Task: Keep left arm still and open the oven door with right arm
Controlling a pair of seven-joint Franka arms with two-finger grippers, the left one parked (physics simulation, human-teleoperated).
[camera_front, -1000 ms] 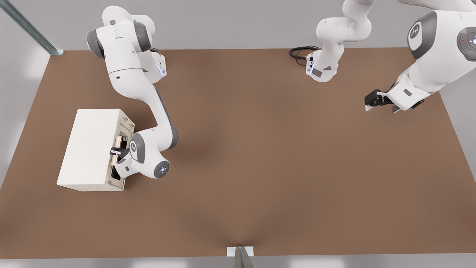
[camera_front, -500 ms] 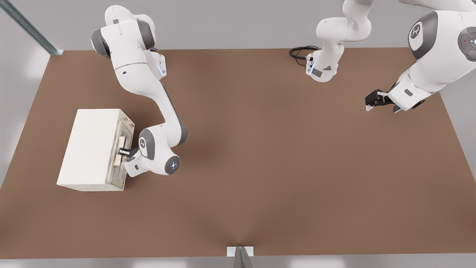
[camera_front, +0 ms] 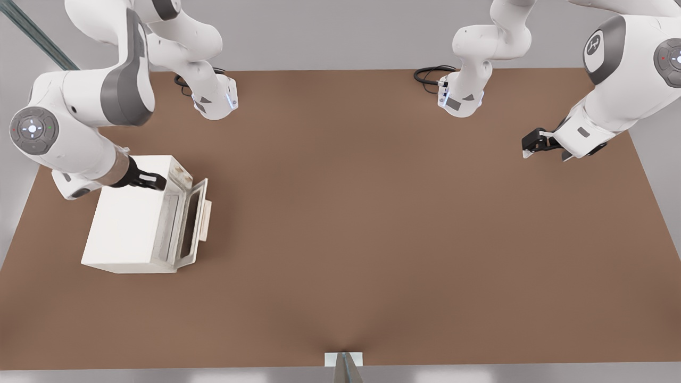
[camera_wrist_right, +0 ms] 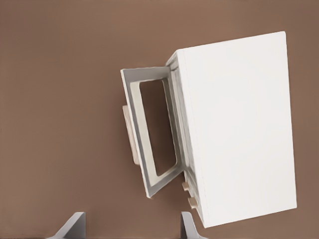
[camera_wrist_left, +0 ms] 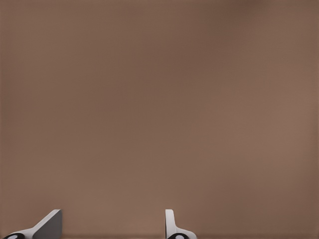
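The cream-framed oven door with its dark glass window stands partly open, swung out from the cream box-shaped oven towards the front view's right. It is hinged along its bottom edge; its top edge stands clear of the oven's front. The oven sits on the brown desk at the front view's left. The pale beige bar handle lies on the door's outer face, away from the oven.

The right arm's black two-finger claw hangs above the far corner of the oven's top, on the door's side, apart from door and handle. Its fingers are released, with a clear gap between them and nothing held.

The right wrist view looks straight down on the oven and shows the door as a frame angled away from the body, the handle behind it, and two small knobs on the oven's front beside one short end of the door. There both pale fingertips stand wide apart over bare desk. The front view alone shows the white jointed right arm.

There is one oven, one door, one handle and two knobs.
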